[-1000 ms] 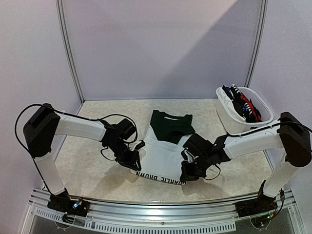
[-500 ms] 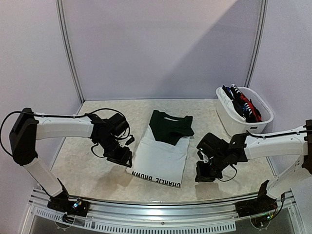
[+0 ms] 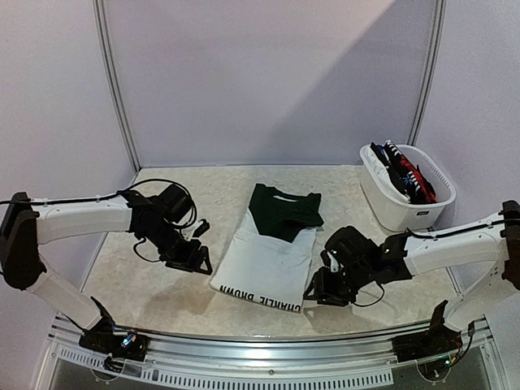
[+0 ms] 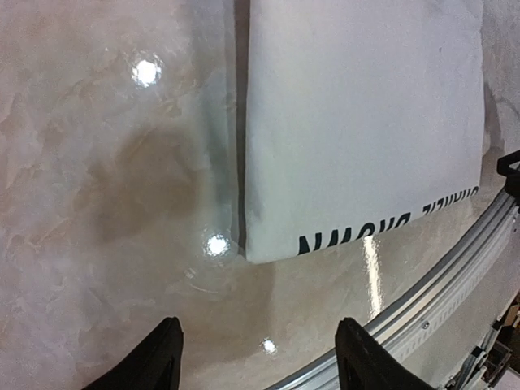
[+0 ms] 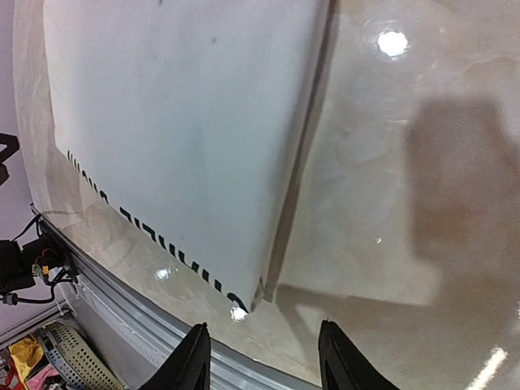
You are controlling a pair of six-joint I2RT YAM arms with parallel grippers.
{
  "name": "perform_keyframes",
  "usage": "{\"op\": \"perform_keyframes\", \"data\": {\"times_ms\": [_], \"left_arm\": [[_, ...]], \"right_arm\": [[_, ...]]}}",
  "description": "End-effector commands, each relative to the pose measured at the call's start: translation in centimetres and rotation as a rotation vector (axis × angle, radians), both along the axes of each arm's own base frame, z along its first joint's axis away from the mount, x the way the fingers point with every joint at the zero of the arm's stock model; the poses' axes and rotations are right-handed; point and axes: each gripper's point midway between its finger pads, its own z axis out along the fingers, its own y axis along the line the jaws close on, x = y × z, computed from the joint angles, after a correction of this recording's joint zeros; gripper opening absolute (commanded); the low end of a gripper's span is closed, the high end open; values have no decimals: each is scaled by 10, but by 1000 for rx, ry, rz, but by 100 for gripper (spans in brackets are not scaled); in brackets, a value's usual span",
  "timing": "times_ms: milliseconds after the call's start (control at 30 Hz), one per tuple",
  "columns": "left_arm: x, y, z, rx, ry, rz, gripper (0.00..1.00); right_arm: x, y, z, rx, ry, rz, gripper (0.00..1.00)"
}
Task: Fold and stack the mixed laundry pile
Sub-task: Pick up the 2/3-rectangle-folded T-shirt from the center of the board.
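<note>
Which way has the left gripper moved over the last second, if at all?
Yes. The left gripper has pulled left, off the white T-shirt's left edge, and is now over bare table.

A folded white cotton T-shirt with black block lettering along its lower hem (image 4: pixel 357 122) fills the upper right of the frame, lying flat on a glossy beige marbled tabletop (image 4: pixel 106 162) with its straight left edge running down the middle of the picture. At the bottom edge the left gripper (image 4: pixel 260 366) shows two black fingertips (image 4: pixel 158 361) spread wide apart above the tabletop, short of the shirt's lower left corner. A ribbed silver aluminium rail (image 4: pixel 439 292) crosses the lower right corner diagonally.
</note>
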Motion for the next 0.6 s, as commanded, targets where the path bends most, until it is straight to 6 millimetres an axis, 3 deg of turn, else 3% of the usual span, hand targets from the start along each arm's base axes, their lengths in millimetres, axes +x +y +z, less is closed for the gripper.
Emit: {"op": "perform_keyframes", "data": {"times_ms": [0, 167, 267, 567], "left_arm": [[-6, -8, -15, -51, 61, -20, 62], [-8, -14, -29, -80, 96, -25, 60], [-11, -14, -41, -65, 131, -27, 55], [-9, -16, -44, -70, 138, -17, 50]], "right_arm": [[-7, 25, -10, 68, 36, 12, 46], [-17, 35, -29, 54, 84, 45, 45], [-20, 30, -39, 25, 105, 36, 42], [-26, 23, -54, -1, 143, 9, 32]]}}
